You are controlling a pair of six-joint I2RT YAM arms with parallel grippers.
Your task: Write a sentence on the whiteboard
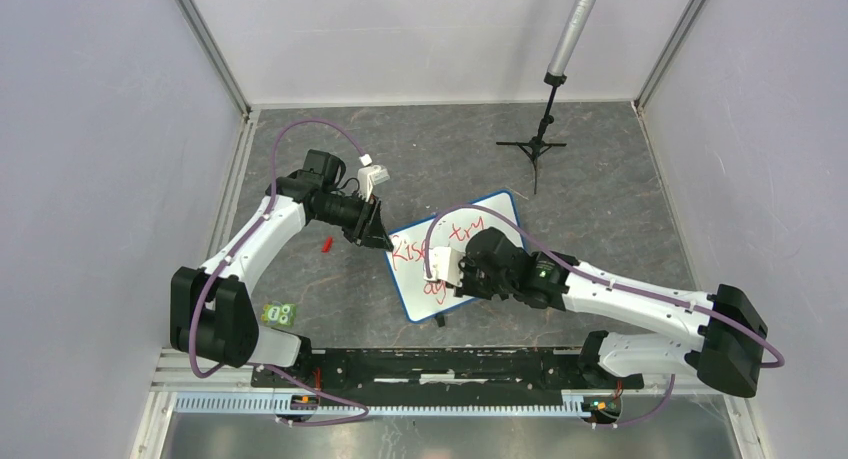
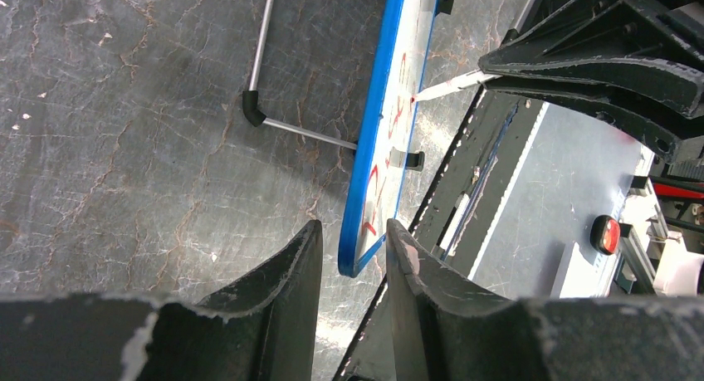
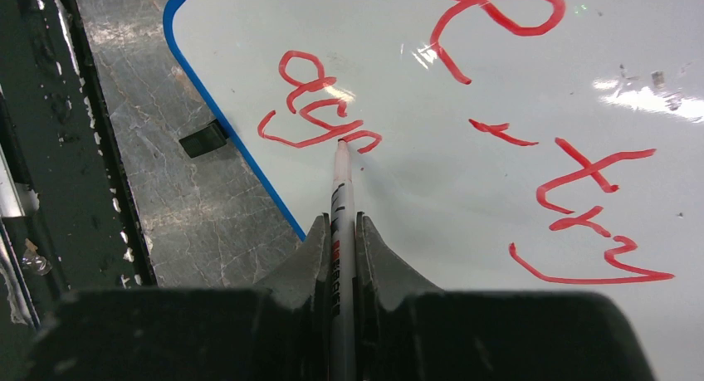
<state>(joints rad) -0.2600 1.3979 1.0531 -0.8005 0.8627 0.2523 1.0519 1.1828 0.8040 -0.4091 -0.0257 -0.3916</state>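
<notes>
Green packet (image 1: 280, 314) lies on the desk (image 1: 620, 199) by the left arm's base. Right tool (image 3: 339, 232) is clenched on a white marker (image 3: 341, 182), its tip touching the whiteboard (image 1: 500, 214) at the end of the second line. The whiteboard sits mid-desk, tilted up on its black feet. The sentence (image 1: 410, 249) is in red, upper line "Rise, try", lower line just "ag" plus a stroke. Left tool (image 2: 354, 227) straddles the board's blue-rimmed left corner, a finger on each side; cannot tell if it pinches. Small red piece (image 1: 326, 244) lies just left of it. Black tripod stand (image 1: 540, 144) stands at the far side.
</notes>
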